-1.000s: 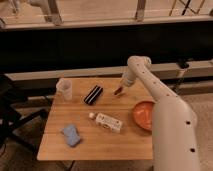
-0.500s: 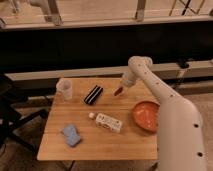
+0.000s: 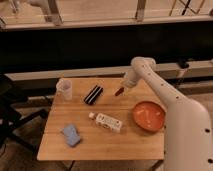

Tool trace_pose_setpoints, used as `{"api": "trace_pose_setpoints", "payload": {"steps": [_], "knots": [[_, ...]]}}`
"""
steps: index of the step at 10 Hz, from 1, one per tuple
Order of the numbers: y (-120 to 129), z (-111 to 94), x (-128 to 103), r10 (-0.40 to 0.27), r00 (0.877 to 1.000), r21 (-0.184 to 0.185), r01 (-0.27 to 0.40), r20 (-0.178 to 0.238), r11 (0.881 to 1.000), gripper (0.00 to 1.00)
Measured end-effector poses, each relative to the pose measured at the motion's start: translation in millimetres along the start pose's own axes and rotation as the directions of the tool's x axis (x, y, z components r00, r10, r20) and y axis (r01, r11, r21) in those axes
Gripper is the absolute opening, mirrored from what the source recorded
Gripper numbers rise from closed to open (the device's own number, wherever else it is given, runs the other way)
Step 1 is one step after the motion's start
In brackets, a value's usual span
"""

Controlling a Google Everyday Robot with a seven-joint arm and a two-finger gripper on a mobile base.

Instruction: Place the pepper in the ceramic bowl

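Observation:
The pepper (image 3: 119, 91) is a small, slim dark red piece at the tip of my gripper (image 3: 123, 88), just above the far middle of the wooden table (image 3: 100, 145). The gripper is shut on it. The ceramic bowl (image 3: 140, 121) is wide, shallow and orange-red. It sits on the table's right side, nearer the camera and to the right of the gripper. My white arm (image 3: 170, 100) reaches in from the lower right and passes beside the bowl.
A clear plastic cup (image 3: 64, 88) stands at the far left corner. A black ribbed object (image 3: 93, 94) lies left of the pepper. A white bottle (image 3: 107, 121) lies mid-table and a blue sponge (image 3: 71, 135) at the near left. A dark chair (image 3: 15, 117) stands left of the table.
The gripper and the pepper stay in about the same place. The near part of the arm has shifted slightly right, so more of the bowl shows.

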State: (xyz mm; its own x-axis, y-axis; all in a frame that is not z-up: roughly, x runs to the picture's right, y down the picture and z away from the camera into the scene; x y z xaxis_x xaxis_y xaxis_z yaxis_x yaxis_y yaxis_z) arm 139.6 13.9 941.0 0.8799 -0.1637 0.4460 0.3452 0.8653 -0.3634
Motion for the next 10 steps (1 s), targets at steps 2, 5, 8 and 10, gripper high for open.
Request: {"api": "trace_pose_setpoints", "payload": {"steps": [2, 5, 8, 10], "knots": [[5, -4, 0, -0.01, 1.0, 0.008, 0.01, 0.005, 1.0, 0.0], [14, -12, 4, -0.012, 1.0, 0.021, 0.012, 0.01, 1.0, 0.0], [26, -22, 20, 0.007, 1.0, 0.031, -0.007, 0.006, 0.999, 0.0], [37, -31, 31, 0.021, 1.0, 0.041, -0.021, 0.004, 0.999, 0.0]]}}
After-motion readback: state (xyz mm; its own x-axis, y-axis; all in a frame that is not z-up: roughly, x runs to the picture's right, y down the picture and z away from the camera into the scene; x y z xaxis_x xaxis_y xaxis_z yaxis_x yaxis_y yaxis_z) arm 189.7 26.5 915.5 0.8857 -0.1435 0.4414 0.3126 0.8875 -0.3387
